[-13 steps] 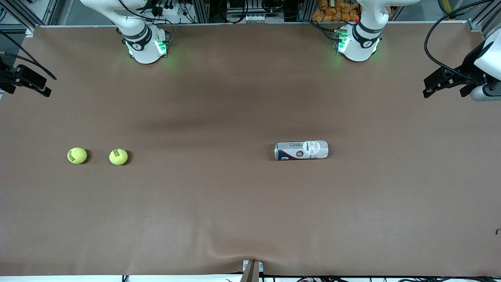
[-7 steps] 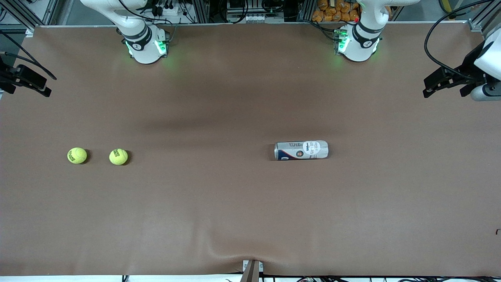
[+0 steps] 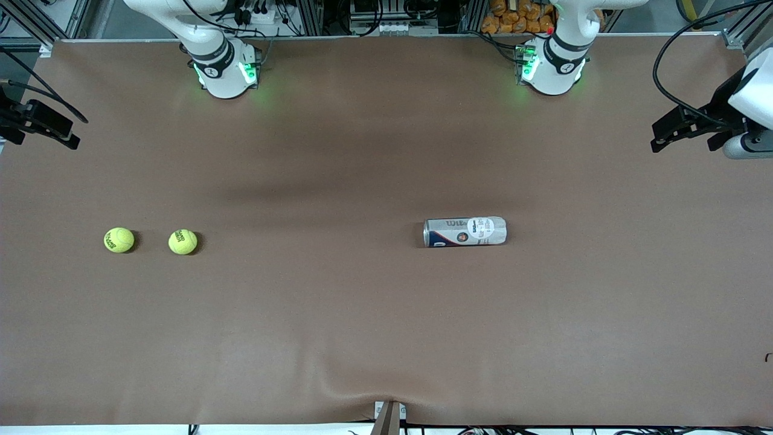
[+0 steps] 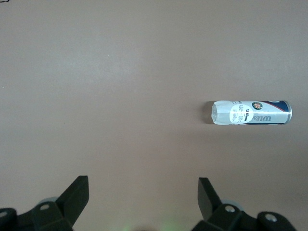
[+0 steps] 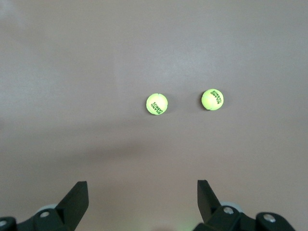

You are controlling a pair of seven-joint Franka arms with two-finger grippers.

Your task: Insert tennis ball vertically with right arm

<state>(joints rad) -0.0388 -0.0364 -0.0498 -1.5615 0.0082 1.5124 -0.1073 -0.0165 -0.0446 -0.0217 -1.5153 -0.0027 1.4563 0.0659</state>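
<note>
On the brown counter (image 3: 386,314) we are observing two yellow-green tennis balls (image 3: 119,240) (image 3: 182,241) lying side by side toward the right arm's end, apart from each other and untouched. A tennis ball can (image 3: 464,231) is lying on its side nearer the left arm's end, well apart from the balls. We are finding the right gripper (image 5: 142,202) hanging high over the counter above the balls, its jaws spread wide and holding nothing. We are finding the left gripper (image 4: 143,202) likewise hanging high, jaws spread wide and empty, with the can in its wrist view (image 4: 251,112). Both arms' bases are showing green lights at the counter's edge farthest from the front camera.
</note>
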